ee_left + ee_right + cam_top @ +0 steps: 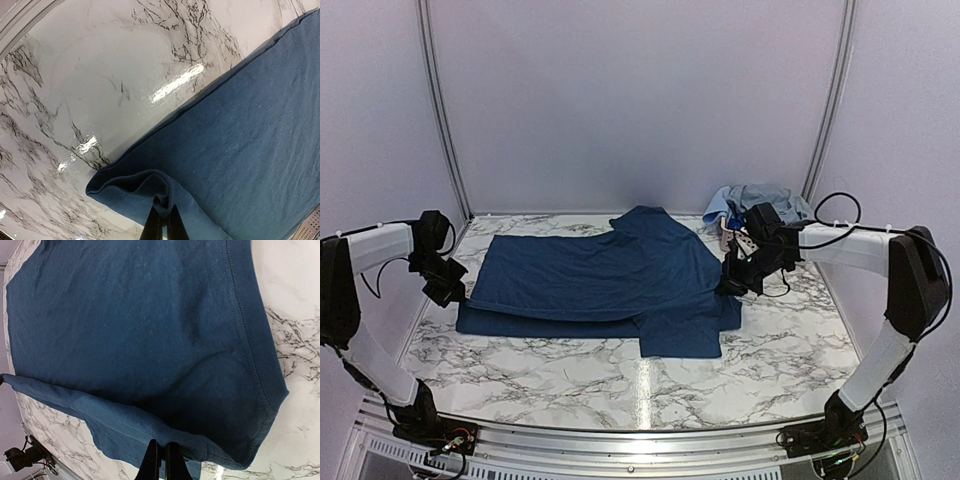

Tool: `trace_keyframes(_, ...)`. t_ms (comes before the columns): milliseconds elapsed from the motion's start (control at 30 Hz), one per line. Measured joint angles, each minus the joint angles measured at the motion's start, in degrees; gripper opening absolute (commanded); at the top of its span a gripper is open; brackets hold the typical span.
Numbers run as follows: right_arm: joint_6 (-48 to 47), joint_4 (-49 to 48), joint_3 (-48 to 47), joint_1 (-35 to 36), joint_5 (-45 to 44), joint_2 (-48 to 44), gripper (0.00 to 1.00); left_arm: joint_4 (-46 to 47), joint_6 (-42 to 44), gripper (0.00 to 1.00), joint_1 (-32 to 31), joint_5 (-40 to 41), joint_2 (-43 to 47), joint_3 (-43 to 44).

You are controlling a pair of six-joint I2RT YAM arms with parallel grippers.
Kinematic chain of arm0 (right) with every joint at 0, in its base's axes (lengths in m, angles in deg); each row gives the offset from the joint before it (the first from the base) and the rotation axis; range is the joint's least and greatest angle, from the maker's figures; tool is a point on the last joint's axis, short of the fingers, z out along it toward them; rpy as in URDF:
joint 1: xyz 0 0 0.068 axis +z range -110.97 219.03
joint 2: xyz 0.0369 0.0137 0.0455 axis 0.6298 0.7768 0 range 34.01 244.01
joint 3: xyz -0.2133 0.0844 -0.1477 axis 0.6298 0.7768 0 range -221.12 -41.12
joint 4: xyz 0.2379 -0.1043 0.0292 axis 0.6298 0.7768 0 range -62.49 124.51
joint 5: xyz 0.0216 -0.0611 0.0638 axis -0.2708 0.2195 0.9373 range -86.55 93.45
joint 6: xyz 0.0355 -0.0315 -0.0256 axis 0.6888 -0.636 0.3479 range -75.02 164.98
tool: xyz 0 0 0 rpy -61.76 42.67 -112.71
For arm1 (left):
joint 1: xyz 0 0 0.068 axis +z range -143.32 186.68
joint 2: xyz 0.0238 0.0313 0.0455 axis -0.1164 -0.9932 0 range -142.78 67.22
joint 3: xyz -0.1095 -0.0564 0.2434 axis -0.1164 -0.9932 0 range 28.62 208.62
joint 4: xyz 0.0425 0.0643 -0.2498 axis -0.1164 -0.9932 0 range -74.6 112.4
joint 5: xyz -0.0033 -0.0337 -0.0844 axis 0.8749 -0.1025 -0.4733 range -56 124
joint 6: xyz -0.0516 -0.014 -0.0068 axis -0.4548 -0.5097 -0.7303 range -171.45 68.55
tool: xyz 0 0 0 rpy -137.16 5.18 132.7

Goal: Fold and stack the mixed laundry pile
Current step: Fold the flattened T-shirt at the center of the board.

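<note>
A dark navy shirt (600,272) lies spread across the marble table, its near layer lifted slightly off the surface between the two arms. My left gripper (460,292) is shut on the shirt's left edge; in the left wrist view the folded cloth (150,187) is pinched between the black fingertips (152,227). At the shirt's right side my right gripper (728,284) is shut on the fabric, and its wrist view shows the hem (240,330) and the cloth bunched at the gripper (163,460). A light-blue garment (760,200) lies crumpled at the back right.
White walls with metal corner posts (440,110) close in the back and sides. The table's metal front rail (640,440) runs along the near edge. A black cable (835,205) loops above the right arm.
</note>
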Motion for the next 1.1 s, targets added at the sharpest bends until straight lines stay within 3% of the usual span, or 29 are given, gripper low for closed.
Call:
trace_keyframes(1067, -4.5, -2.3, -8.1, -2.1, 2.0, 12.1, 0.0, 6.2, 0.1, 0.0, 2.0, 0.0, -5.7, -2.6)
trace_keyframes(1100, -4.5, -2.4, -8.1, -2.1, 2.0, 12.3, 0.0, 6.5, 0.1, 0.03, 2.0, 0.0, -5.9, -2.6)
